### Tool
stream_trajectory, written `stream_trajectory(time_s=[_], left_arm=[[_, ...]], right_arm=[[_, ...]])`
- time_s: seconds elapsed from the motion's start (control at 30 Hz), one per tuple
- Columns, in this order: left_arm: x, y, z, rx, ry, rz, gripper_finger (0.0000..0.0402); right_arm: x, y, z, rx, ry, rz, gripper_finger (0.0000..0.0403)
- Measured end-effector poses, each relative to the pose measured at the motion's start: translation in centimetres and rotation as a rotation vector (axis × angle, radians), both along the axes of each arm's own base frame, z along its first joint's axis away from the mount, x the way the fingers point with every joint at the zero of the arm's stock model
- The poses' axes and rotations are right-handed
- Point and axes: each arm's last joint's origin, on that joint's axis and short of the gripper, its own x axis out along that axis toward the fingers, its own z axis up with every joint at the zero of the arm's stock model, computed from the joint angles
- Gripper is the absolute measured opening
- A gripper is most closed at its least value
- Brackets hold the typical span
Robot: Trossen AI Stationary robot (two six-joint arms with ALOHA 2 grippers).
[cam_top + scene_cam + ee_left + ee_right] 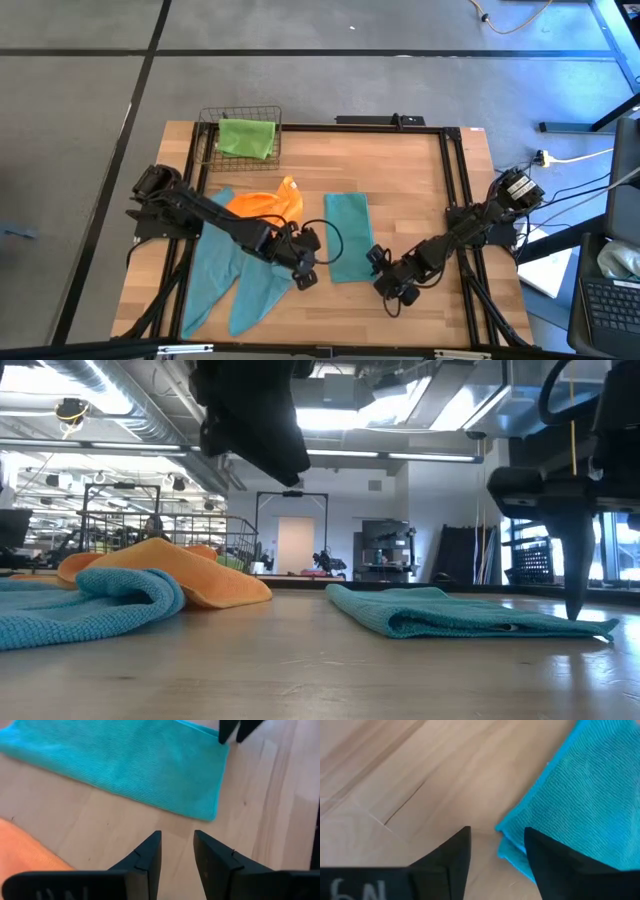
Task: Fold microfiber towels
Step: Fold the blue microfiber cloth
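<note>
Just ahead of the right gripper [495, 847] lies the near corner of the folded teal towel [348, 236], between its partly open fingers, which hold nothing. The towel's long axis runs away from this gripper toward the far side of the bench [400, 190]. The left gripper [176, 851] waits beside the towel's other near corner, half open and empty, a little farther off.

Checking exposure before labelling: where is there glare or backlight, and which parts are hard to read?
Low view: bright ceiling lights and windows silhouette both arms; folded teal towel stays readable. High view: even light, orange towel clear. Left wrist view: fingers dark.
</note>
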Motion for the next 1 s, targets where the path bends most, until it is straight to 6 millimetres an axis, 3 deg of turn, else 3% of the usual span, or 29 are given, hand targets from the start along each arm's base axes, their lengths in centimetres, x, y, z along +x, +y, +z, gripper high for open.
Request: stream_trajectory(time_s=[0.17, 0.47, 0.73, 0.9, 1.0], left_arm=[[-0.2, -0.4, 0.1, -0.004, -0.032, 0.089, 0.0105], [-0.2, -0.4, 0.1, -0.028, -0.043, 0.134, 0.0105], [-0.2, -0.4, 0.1, -0.046, -0.036, 0.126, 0.0105], [-0.2, -0.5, 0.0, -0.073, -0.022, 0.111, 0.0105], [-0.4, -0.5, 0.3, -0.087, -0.019, 0.102, 0.0105]], right_arm=[[0.1, -0.6, -0.5, 0.012, -0.024, 0.060, 0.0156], [0.1, -2.8, -1.8, 0.191, 0.082, 0.068, 0.0120], [0.7, -4.0, -1.8, 0.308, 0.148, -0.095, 0.0011], [1.6, -4.5, -0.2, 0.335, 0.180, -0.164, 0.0005], [2.5, -5.1, 2.0, 0.384, 0.104, -0.207, 0.0004]])
